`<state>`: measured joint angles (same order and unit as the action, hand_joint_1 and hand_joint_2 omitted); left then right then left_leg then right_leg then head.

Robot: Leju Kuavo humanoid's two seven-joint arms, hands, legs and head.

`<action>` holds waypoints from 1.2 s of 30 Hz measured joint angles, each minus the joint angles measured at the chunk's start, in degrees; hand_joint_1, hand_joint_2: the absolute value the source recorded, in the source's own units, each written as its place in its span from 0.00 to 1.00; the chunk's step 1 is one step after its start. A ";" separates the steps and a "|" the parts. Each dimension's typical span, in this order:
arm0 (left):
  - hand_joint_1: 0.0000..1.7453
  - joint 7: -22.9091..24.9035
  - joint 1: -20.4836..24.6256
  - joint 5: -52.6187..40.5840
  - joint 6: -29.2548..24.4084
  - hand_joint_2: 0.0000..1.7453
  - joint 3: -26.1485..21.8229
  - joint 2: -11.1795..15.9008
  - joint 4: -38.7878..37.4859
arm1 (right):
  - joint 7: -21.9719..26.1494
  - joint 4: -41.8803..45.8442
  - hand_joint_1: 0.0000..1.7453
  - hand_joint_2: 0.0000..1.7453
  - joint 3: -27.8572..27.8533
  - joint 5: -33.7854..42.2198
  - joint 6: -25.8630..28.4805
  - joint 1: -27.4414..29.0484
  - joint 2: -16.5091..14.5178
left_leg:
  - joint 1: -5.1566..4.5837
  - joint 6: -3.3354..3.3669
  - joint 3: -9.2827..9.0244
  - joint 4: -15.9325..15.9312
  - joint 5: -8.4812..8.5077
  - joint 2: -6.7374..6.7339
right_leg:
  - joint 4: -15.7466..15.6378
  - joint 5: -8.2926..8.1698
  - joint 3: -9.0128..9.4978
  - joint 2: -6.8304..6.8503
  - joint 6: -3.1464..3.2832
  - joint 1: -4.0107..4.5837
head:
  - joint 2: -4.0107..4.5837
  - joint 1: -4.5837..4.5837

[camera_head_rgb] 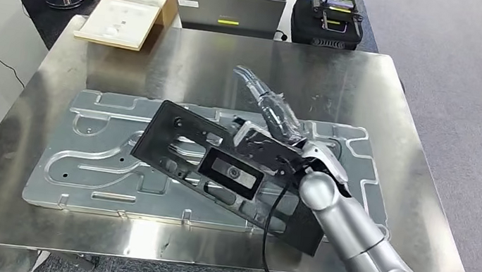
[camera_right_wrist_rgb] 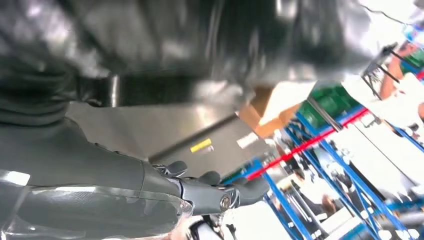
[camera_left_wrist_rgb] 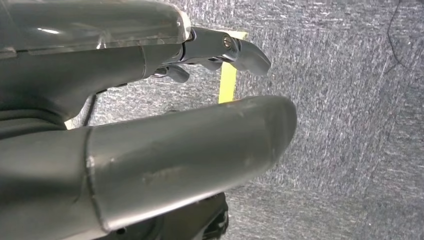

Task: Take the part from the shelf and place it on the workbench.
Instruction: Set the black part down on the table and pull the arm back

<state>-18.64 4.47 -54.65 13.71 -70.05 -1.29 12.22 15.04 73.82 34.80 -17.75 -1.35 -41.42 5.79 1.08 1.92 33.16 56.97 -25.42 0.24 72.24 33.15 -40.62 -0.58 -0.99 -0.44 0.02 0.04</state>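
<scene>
Your right hand (camera_head_rgb: 272, 144) grips the black part (camera_head_rgb: 220, 165), a flat dark panel with cut-outs and a rectangular window near its middle. The hand holds it along the edge nearest the far side of the workbench (camera_head_rgb: 390, 221), and the panel sits tilted above the bench, one corner pointing toward the cardboard box (camera_head_rgb: 132, 7) and the opposite corner close to your silver forearm. You can see that the part lies over the stamped metal sheet (camera_head_rgb: 94, 151), a large embossed grey plate that covers most of the steel bench top. Whether the panel already touches that sheet or hangs just above it cannot be told. A black cable runs from the wrist down past the bench's near edge.

In the right wrist view the hand's own film-wrapped thumb spreads above the fingers (camera_right_wrist_rgb: 210, 192), with blue racking blurred behind.

Your left hand (camera_left_wrist_rgb: 150, 130) hangs over grey carpet (camera_left_wrist_rgb: 350, 125) with a strip of yellow tape (camera_left_wrist_rgb: 228, 82) on it. It holds nothing, and its thumb and fingers stand apart.

At the far edge of the bench you have an open grey laptop (camera_head_rgb: 227, 12) and a black case (camera_head_rgb: 327, 21).
</scene>
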 joint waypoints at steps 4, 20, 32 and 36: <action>0.00 -0.01 -0.04 -0.03 0.00 0.00 0.00 0.00 0.00 | 0.08 3.59 0.00 0.00 -1.10 0.00 -0.11 1.47 0.80 | -0.01 -0.30 -0.54 0.06 -0.36 0.11 | -4.84 -5.00 1.65 0.16 0.20 -0.23 | 0.00 0.00; 0.00 -2.26 -0.68 1.29 0.84 0.00 -0.37 -0.03 0.00 | 16.10 36.75 0.00 0.00 -24.96 27.43 -3.90 16.52 1.11 | -0.08 -2.87 1.74 6.94 -3.03 -0.01 | -14.62 -7.41 7.12 0.88 2.18 0.05 | 0.00 -0.02; 0.00 -3.48 -2.19 5.16 -0.66 0.00 -3.51 -0.28 0.00 | 25.09 61.00 0.00 0.00 -49.67 14.76 9.28 53.05 -0.81 | -0.23 0.31 -1.06 0.08 -0.81 -0.38 | 1.89 3.28 1.59 0.60 -0.62 -0.26 | -0.01 0.01; 0.00 -3.74 -2.20 5.17 -0.68 0.00 -4.53 -0.42 0.00 | 25.01 63.82 0.00 0.00 -55.69 16.77 5.16 58.13 -5.68 | -0.33 -0.12 -0.58 0.47 -0.44 -0.49 | -10.27 -2.21 9.51 0.66 -0.28 -0.40 | 0.00 0.00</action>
<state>-22.38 2.27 -49.48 13.04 -74.58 -1.71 12.22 40.05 137.64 -20.89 -0.98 3.81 16.70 0.11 0.75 1.81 32.58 57.44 -25.86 -0.25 61.97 30.94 -31.11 0.08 -1.28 -0.84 0.02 0.04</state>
